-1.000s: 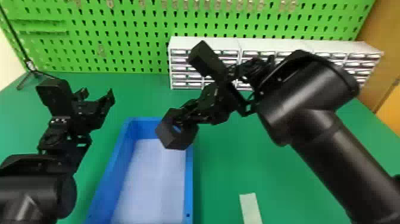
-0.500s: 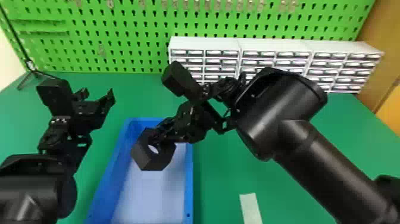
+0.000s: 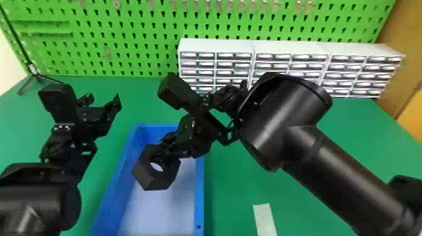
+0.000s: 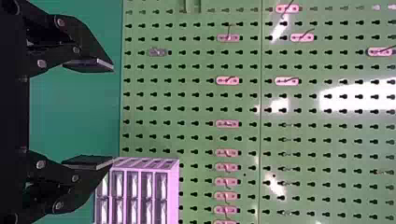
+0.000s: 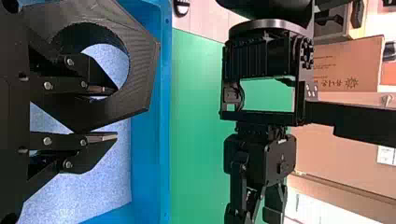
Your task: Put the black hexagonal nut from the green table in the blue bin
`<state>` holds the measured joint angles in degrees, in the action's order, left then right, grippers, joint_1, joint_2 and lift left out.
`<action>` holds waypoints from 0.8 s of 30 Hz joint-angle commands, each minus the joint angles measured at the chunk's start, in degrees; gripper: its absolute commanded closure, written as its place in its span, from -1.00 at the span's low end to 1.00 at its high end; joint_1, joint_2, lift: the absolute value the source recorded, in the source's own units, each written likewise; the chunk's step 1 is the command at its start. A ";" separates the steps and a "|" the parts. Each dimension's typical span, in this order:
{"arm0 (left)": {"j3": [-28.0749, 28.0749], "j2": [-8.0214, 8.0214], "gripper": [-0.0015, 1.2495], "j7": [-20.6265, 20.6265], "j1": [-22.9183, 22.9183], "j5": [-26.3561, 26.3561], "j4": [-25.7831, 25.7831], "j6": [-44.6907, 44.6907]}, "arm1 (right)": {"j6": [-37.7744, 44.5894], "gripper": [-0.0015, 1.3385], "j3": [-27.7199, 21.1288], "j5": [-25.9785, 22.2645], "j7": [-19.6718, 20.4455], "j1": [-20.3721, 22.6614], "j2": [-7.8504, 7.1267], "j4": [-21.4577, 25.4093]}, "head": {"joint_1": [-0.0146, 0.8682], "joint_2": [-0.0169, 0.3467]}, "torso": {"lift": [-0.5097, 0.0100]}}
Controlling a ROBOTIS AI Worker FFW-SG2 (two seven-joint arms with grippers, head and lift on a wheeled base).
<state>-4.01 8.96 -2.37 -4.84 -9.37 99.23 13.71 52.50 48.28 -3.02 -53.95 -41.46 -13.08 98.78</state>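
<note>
Right above open bin [image 3: 199, 201], nut [image 3: 158, 182]

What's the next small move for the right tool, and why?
Probably lower the nut slightly into the bin: the right tool grips one side of it, one finger through its hole, the other outside, and it looks suspended over the bin.

Beyond the right pincer [image 3: 162, 149] rises a bright green pegboard [image 3: 138, 47]; white drawer cabinets [image 3: 216, 45] stand behind and rightward, a brown panel [image 3: 405, 53] farther right.
</note>
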 commanded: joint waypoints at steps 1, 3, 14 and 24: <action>-0.03 0.00 -0.14 0.00 0.19 -0.13 0.00 0.00 | 0.06 0.48 -0.03 -0.24 -0.01 0.06 -0.01 -0.08 | 0.59 -0.76 | 0.59; -0.03 0.00 -0.14 0.00 0.19 -0.13 0.00 0.00 | 0.15 0.48 -0.03 -0.24 -0.01 0.06 -0.01 -0.08 | 0.59 -0.76 | 0.59; -0.03 0.09 -0.14 0.00 -0.08 -0.13 0.00 0.00 | 0.15 0.48 0.06 -0.24 0.08 0.06 -0.10 -0.08 | 0.59 -0.76 | 0.59; -0.03 0.09 -0.14 0.00 -0.16 -0.04 0.00 0.00 | -0.03 0.07 -0.11 -0.24 0.16 -0.20 -0.45 -0.08 | 0.59 -0.76 | 0.59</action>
<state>-4.04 9.05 -2.37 -4.97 -9.43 99.23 13.71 52.51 48.21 -3.34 -53.87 -41.43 -13.34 98.71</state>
